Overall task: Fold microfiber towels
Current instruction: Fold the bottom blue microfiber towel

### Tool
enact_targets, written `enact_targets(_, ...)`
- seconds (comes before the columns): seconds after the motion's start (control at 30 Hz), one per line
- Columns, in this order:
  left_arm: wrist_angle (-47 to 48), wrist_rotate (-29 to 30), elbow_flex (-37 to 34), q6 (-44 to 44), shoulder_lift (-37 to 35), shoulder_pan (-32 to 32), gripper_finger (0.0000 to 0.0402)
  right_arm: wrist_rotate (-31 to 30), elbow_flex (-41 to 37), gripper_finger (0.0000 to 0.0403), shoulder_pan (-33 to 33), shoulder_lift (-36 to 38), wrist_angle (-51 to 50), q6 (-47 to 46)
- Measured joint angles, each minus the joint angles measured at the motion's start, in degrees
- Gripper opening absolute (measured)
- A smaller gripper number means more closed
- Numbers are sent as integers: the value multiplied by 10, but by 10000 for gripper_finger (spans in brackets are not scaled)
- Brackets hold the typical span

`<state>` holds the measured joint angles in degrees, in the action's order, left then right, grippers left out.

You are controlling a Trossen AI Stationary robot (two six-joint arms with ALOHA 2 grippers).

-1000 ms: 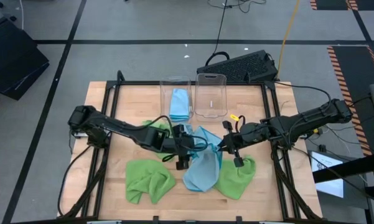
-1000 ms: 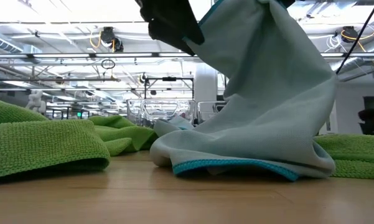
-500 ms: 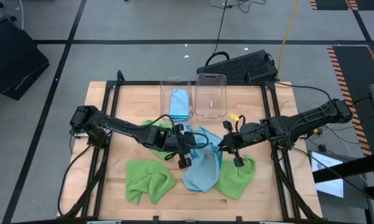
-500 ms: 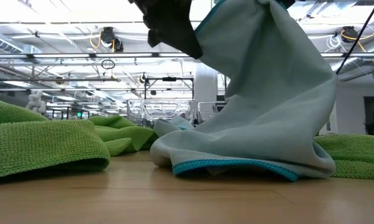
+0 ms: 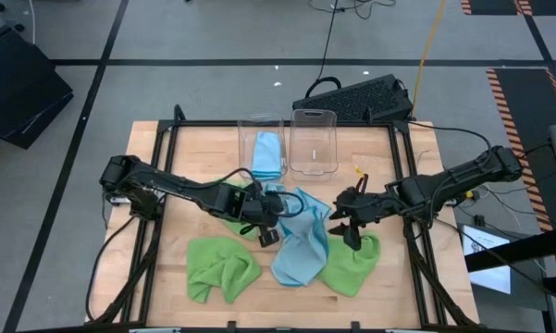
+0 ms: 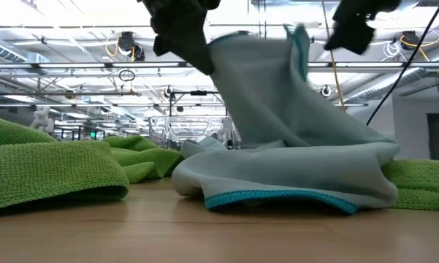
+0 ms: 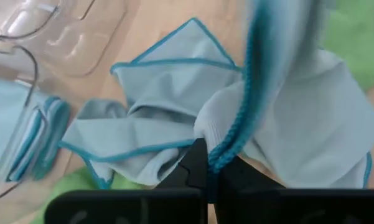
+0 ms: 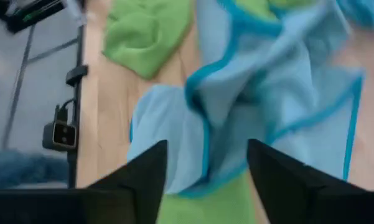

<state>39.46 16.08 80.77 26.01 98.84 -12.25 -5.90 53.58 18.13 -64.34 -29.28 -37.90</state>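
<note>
Left gripper (image 5: 268, 205) clenched on light blue towel (image 5: 301, 250) edge, mid-bench; cloth trails toward front edge. Right gripper (image 5: 344, 220) released, jaws apart, just beside the towel's right edge, nearer its free corner.

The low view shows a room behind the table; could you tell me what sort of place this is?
Probably a large lab or industrial workshop: exposed ceiling pipes and metal racks stand behind, and hazard-striped floor tape lies beside the wooden table.
</note>
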Motion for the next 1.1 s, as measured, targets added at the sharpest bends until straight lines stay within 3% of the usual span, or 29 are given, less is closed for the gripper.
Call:
enact_targets(0.13,6,5,0,-6,-4,1,2,-44,0,279,7,0,-27,-154)
enact_targets(0.27,9,1,0,-31,-4,-1,2,-100,-22,302,7,0,17,-230)
enact_targets(0.37,7,-4,0,-34,-4,-2,4,-122,-62,303,-5,0,111,-247)
enact_targets(0.5,9,-21,0,-29,-4,-2,3,-107,-131,302,-25,-3,259,-280)
enact_targets(0.63,10,-70,0,4,-4,-2,3,-89,-173,302,-25,-3,344,-303)
enact_targets(0.8,3,-87,0,32,-4,-21,3,-82,-177,302,-27,-3,362,-244)
enact_targets(1.1,22,-86,-4,122,21,-41,3,18,-130,302,-113,-72,392,-101)
